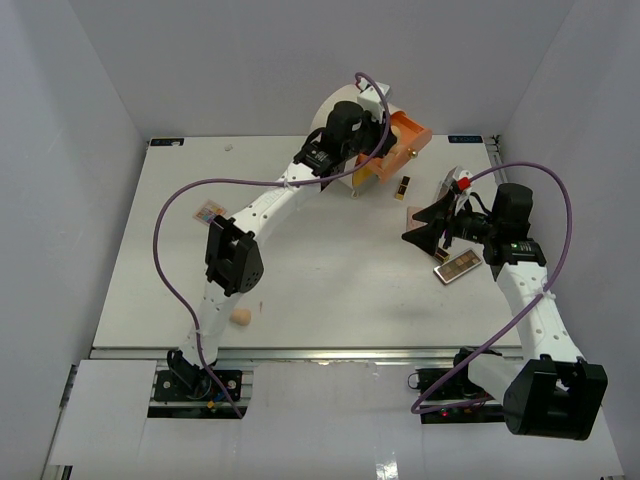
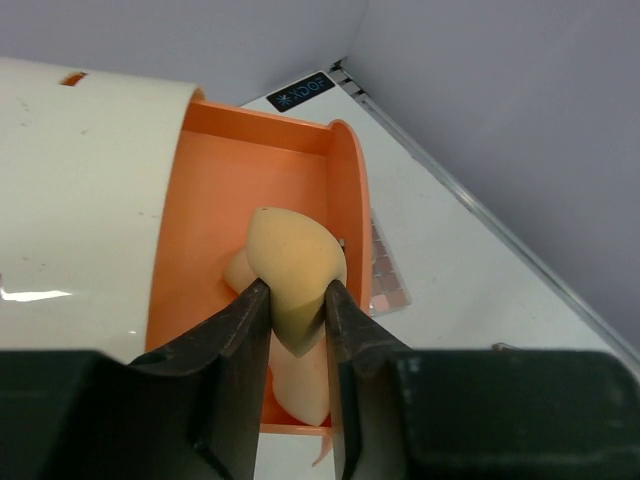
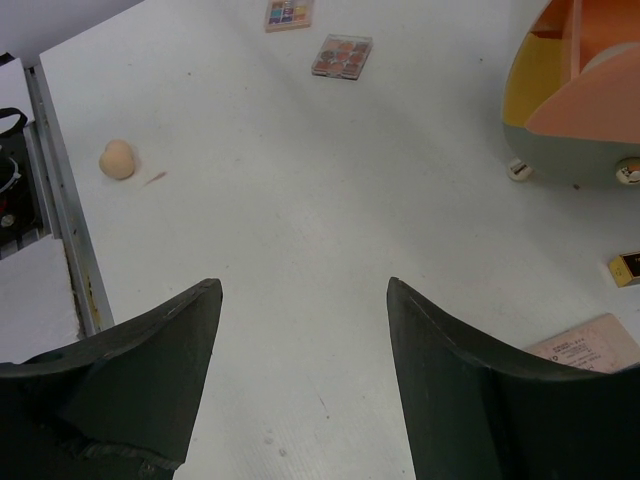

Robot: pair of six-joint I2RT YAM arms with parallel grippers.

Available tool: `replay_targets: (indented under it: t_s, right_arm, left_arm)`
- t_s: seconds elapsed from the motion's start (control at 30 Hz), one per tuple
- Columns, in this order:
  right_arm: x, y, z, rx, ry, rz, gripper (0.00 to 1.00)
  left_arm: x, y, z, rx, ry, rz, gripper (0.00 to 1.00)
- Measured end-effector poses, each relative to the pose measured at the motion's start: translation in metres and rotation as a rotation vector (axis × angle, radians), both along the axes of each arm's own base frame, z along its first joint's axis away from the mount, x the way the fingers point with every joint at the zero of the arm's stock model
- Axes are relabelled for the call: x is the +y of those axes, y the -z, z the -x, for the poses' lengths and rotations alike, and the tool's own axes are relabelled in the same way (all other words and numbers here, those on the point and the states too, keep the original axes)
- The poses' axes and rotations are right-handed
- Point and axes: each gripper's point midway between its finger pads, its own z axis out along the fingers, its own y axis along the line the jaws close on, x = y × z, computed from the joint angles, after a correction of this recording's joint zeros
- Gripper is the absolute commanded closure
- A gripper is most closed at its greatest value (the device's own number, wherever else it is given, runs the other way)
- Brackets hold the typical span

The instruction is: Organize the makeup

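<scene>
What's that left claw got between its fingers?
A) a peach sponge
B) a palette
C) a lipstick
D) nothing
A: in the left wrist view, the left gripper pinches a peach sponge over the orange drawer.

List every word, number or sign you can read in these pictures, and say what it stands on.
Nothing reads clearly.
Black sticker on the table corner: white sign and letters, too blurred to read.
Pink palette: fine print, too small to read.
</scene>
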Motion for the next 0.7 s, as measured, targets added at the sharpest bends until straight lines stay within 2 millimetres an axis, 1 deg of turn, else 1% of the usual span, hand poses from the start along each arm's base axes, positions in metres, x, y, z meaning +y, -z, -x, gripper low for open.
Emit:
replay_targets:
  t_s: [0.13,0.23,0.4,0.53,0.7]
  right_arm:
    - [0.001,0.002,0.000,0.012,-0.008,-0.005,0.27]
    - [0.001,0.003,0.000,0.017,-0.013,-0.007,0.27]
    - [0.002,0.003,0.000,0.018,-0.017,-0.009,0.27]
    - [0.001,0.003,0.000,0.018,-0.017,-0.009,0.27]
    - [0.002,0.003,0.001,0.018,-0.022,-0.011,0.26]
  left_arm:
    - [0.002,-0.001,-0.004,-0.045,-0.038,-0.034,0.40]
    - [0.004,-0.001,-0.008,-0.071,-0.067,-0.057,0.34]
    - [0.006,-0.003,-0.011,-0.094,-0.092,-0.069,0.30]
    - [0.007,-0.004,-0.012,-0.102,-0.101,-0.071,0.30]
    - [0.003,-0.006,-0.008,-0.104,-0.093,-0.069,0.30]
